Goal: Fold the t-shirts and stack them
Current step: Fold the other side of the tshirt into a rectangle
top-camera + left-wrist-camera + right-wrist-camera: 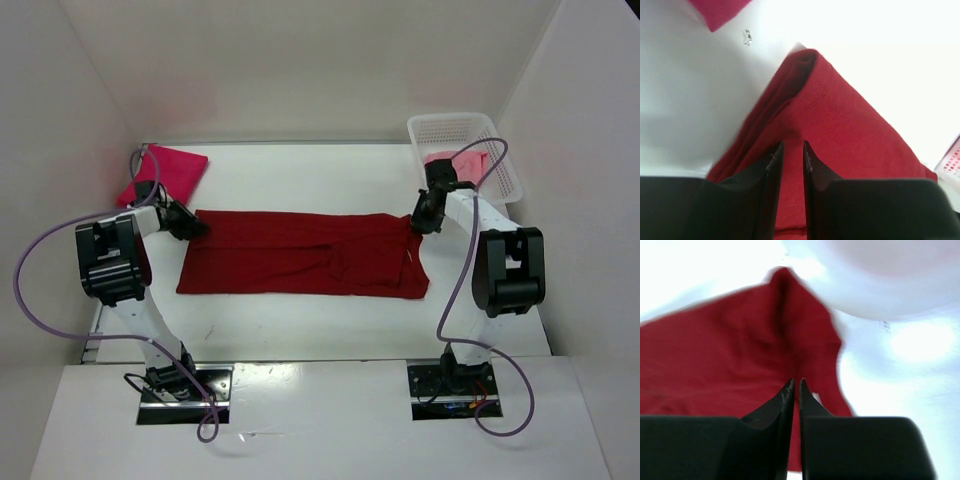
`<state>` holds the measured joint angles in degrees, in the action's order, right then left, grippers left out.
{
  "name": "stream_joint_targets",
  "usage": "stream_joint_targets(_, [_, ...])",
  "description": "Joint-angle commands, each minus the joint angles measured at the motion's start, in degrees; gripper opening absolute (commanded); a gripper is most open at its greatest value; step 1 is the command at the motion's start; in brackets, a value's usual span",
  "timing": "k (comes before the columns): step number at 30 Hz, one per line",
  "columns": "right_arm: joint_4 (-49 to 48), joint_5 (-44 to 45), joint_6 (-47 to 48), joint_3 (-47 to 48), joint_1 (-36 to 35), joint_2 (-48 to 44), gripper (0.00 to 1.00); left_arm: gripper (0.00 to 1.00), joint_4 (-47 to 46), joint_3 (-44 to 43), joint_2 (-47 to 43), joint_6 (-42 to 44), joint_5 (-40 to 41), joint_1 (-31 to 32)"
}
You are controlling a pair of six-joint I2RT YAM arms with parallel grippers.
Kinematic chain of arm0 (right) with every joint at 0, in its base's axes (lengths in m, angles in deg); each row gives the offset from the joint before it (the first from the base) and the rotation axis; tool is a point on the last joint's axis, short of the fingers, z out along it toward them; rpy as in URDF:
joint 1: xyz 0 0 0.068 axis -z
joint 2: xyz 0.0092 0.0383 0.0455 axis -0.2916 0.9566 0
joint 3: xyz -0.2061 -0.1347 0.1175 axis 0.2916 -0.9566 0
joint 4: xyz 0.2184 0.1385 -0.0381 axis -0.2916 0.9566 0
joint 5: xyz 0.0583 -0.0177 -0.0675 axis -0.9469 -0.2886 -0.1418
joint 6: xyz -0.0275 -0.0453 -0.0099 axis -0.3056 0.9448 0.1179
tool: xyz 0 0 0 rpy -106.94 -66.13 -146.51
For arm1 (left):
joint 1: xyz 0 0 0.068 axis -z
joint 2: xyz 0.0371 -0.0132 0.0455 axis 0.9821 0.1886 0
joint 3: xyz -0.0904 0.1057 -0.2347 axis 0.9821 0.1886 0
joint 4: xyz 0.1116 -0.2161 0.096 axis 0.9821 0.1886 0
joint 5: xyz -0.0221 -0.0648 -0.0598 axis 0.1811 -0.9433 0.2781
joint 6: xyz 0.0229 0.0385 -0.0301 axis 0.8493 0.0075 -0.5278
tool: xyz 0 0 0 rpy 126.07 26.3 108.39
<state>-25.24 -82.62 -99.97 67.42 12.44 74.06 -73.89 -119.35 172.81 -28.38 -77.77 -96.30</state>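
Note:
The dark red t-shirt (300, 255) lies as a long flat band across the middle of the table. My left gripper (192, 228) is at its far left corner, jaws pinched on a ridge of the red cloth (840, 115) with only a narrow gap at the tips (793, 143). At the far right corner my right gripper (420, 225) is shut on the same shirt (715, 360), its tips (795, 381) almost touching. A folded magenta-pink t-shirt (165, 172) rests at the back left. The light pink t-shirt (462, 160) sits in the basket.
The white mesh basket (450, 128) stands at the back right, just behind the right arm. White walls close in the table on the left, back and right. A corner of the magenta shirt (717, 12) shows at the top of the left wrist view.

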Motion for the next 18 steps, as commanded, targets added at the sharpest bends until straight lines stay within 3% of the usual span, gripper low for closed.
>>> stream_joint_targets(1, [-1.1, 1.1, -0.8, -2.3, 0.7, -2.4, 0.13, 0.29, -0.2, 1.9, 0.1, -0.2, 2.2, -1.0])
stream_joint_targets(3, [-1.8, 0.5, -0.8, -2.8, 1.3, -2.4, 0.23, 0.29, -0.2, 1.9, -0.5, -0.2, 2.2, -1.0])
stream_joint_targets(10, [0.6, -1.9, -0.8, 0.6, 1.3, -9.1, 0.29, 0.29, -0.2, 2.5, -10.3, -2.5, 1.2, -1.0])
stream_joint_targets(14, [-2.4, -10.4, -1.3, -0.1, -0.9, -9.2, 0.06, 0.29, -0.8, 2.5, -14.0, -2.5, 1.7, 3.1])
stream_joint_targets(18, [-7.9, -9.4, -4.8, -1.9, -3.6, -3.5, 0.0, 0.32, -0.3, 1.2, -12.7, -1.4, 4.1, 9.3])
